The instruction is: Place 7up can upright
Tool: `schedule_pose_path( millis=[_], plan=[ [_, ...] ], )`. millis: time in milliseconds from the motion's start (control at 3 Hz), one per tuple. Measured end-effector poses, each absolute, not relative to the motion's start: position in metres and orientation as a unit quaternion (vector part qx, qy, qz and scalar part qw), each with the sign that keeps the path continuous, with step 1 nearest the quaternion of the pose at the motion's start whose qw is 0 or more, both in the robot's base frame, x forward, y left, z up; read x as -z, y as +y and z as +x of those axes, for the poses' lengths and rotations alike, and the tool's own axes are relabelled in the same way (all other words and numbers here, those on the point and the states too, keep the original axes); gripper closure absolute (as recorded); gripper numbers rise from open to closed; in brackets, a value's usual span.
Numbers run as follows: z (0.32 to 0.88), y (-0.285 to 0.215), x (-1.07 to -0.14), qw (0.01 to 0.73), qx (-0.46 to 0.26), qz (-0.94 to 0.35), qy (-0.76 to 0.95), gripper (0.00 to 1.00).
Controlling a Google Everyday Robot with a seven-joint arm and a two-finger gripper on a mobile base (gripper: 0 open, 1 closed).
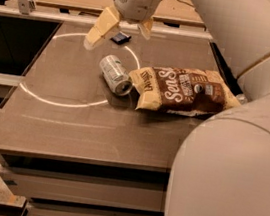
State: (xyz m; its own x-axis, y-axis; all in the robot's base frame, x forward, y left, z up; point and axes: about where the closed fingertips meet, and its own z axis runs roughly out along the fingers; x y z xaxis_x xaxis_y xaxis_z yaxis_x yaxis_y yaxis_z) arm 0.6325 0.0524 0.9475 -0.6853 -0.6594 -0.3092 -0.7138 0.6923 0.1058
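The 7up can (115, 74) lies on its side on the brown table (71, 131), its silver end facing the front right, touching or nearly touching the chip bag. My gripper (118, 38) hangs above the table just behind the can, a little to its left. Its two cream fingers (99, 30) are spread open and hold nothing. The can is apart from the fingers.
A brown-and-yellow chip bag (183, 90) lies flat right of the can. A small dark-blue packet (120, 38) lies behind the can, under the gripper. A white circle line (55, 101) is marked on the table. My arm (235, 145) fills the right side. Another table stands behind.
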Motion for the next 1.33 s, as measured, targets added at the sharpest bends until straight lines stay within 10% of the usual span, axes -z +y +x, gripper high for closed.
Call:
schedule_pose_path(
  millis=[1333],
  plan=[
    [0.628, 0.079, -0.853, 0.040, -0.119, -0.351, 0.928, 0.00]
  ],
)
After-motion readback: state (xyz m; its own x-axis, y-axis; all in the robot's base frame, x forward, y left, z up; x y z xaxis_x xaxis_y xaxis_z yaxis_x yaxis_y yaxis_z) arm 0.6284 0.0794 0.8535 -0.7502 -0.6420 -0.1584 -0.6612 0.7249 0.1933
